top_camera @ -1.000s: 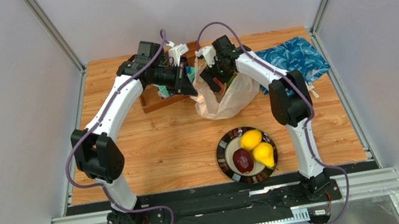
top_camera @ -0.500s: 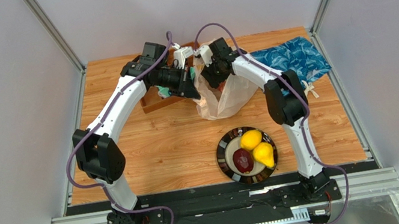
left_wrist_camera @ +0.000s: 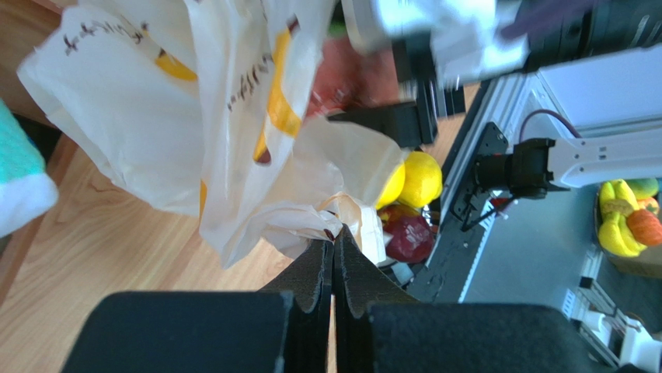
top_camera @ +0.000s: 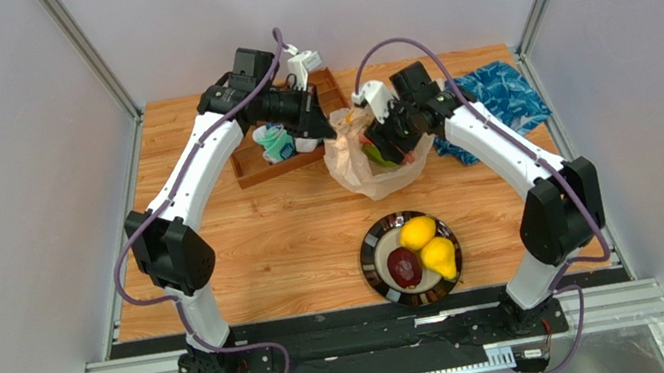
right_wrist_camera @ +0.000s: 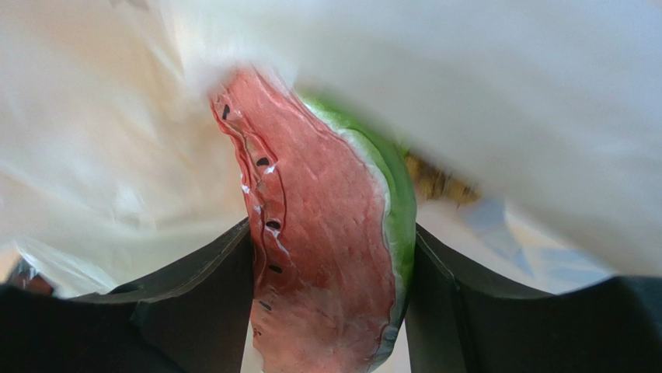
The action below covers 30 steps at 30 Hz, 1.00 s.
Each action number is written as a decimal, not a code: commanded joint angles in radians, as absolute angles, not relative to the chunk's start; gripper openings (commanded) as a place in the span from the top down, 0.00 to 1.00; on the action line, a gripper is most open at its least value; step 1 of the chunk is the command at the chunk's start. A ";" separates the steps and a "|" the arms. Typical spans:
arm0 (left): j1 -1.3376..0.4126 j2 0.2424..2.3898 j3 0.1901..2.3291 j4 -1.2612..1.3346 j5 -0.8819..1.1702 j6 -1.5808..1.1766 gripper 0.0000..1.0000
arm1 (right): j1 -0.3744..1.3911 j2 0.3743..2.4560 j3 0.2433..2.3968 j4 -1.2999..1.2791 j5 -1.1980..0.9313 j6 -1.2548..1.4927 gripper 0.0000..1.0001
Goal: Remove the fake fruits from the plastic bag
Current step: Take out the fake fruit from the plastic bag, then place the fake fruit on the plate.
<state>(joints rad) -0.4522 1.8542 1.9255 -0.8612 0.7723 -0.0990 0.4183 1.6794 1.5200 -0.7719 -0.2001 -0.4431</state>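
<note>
The beige plastic bag (top_camera: 352, 158) lies crumpled at the back middle of the table. My left gripper (left_wrist_camera: 336, 237) is shut on a pinch of the bag's edge (left_wrist_camera: 311, 221) and holds it up; from above, the left gripper (top_camera: 329, 129) is at the bag's left top. My right gripper (right_wrist_camera: 332, 225) is inside the bag's mouth, shut on a watermelon slice (right_wrist_camera: 326, 256) with a red face and green rind; the top view shows it (top_camera: 386, 142) at the bag's right side. A dark red fruit (top_camera: 404, 267) and two yellow fruits (top_camera: 418, 232) lie on a black-rimmed plate (top_camera: 366, 264).
A wooden tray (top_camera: 247, 167) with teal-and-white socks (top_camera: 276, 142) stands left of the bag, under the left arm. A blue patterned bag (top_camera: 495, 93) lies at the back right. Metal posts and grey walls bound the table.
My right gripper has closed on the watermelon slice and its arm has swung out to the right, pulling back toward the bag's mouth. The left gripper has lifted the bag's edge slightly.
</note>
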 commanded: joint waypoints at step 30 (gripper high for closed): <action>-0.342 1.519 1.912 -0.946 0.647 0.052 0.01 | 0.874 1.310 1.184 -1.086 -0.285 -1.514 0.53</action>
